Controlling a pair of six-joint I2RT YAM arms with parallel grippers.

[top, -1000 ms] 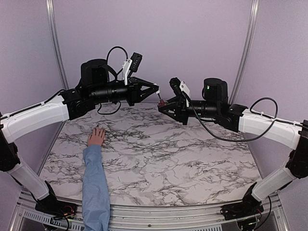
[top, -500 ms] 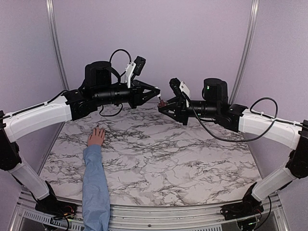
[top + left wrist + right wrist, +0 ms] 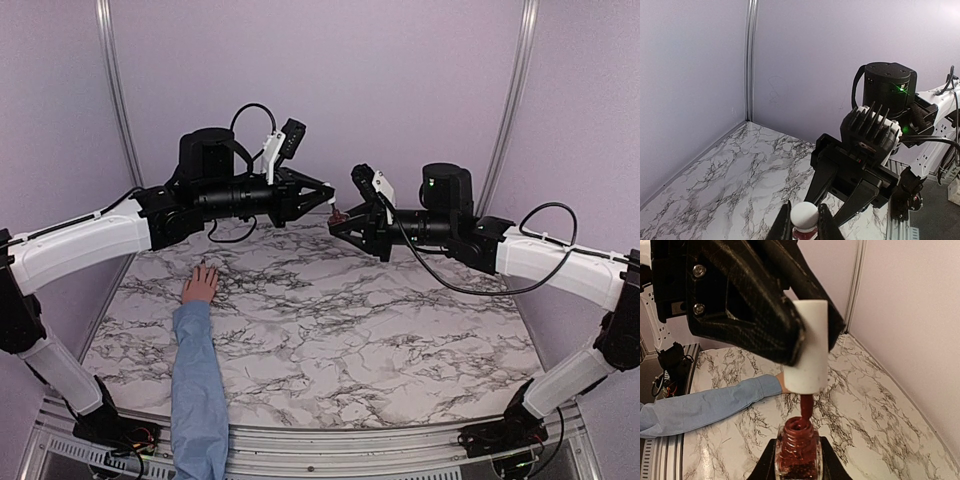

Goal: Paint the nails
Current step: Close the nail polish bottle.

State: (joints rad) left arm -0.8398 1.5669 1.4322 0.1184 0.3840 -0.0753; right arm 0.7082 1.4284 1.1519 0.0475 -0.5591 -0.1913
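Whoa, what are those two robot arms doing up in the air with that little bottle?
They look to be getting nail polish ready. The right tool grips a small glass bottle of dark red polish above the table. The left tool pinches its white cylinder cap, and the red brush stem under the cap reaches down into the bottle's open neck. A person's hand in a light blue sleeve lies flat on the marble table, away from both tools.
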